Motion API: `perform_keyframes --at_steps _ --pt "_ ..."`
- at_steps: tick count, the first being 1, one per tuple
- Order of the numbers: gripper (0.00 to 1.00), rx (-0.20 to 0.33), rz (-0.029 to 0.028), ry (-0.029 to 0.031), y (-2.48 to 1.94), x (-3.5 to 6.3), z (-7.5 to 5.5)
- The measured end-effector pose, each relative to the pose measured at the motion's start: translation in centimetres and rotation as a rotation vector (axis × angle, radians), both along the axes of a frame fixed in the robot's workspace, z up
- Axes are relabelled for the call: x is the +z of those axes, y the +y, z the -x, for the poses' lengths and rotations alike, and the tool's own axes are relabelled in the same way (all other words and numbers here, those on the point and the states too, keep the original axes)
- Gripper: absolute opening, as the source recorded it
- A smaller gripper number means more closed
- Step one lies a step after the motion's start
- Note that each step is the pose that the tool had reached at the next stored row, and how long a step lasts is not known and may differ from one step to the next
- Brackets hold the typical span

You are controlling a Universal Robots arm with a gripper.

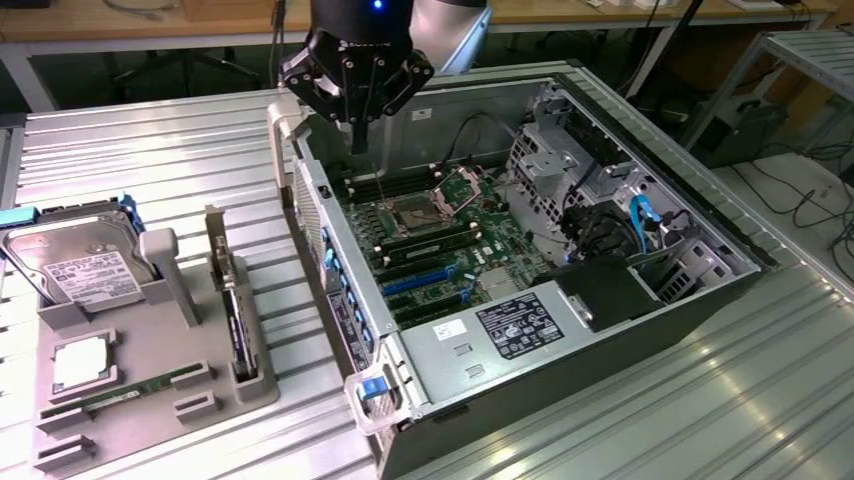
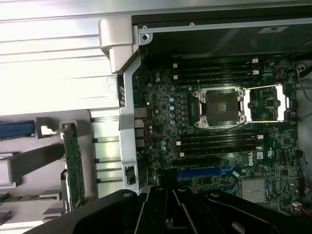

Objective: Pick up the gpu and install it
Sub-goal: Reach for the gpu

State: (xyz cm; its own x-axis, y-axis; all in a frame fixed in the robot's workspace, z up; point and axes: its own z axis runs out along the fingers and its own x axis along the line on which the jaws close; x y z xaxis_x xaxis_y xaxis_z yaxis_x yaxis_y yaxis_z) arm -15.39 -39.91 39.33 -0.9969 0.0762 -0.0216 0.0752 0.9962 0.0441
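Observation:
The gpu (image 1: 235,318) stands on its long edge in a slot of the grey holder (image 1: 147,425) at the exterior view's left, its silvery bracket end pointing away from the camera. In the wrist view the gpu (image 2: 73,165) shows as a narrow green strip beside the case wall. My gripper (image 1: 358,138) hangs over the far left corner of the open computer case (image 1: 694,250), well away from the gpu. Its fingers are shut and point down with nothing between them. The black gripper body (image 2: 170,209) shows in the wrist view above the motherboard (image 2: 161,112).
The case lies open with the CPU socket (image 2: 218,108), RAM slots and blue expansion slots (image 1: 420,280) exposed; a power supply (image 1: 521,325) sits at its near end. The holder also carries a hard drive (image 1: 80,270), a CPU (image 1: 83,362) and a RAM stick (image 1: 127,393). All rest on a ribbed metal table (image 1: 160,150).

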Motion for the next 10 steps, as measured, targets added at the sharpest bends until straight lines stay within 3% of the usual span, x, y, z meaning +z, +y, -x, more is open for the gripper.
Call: perform_keyframes --at_steps 10 --pt "0.11 0.0 -0.0001 0.0018 -0.01 0.0 0.35"
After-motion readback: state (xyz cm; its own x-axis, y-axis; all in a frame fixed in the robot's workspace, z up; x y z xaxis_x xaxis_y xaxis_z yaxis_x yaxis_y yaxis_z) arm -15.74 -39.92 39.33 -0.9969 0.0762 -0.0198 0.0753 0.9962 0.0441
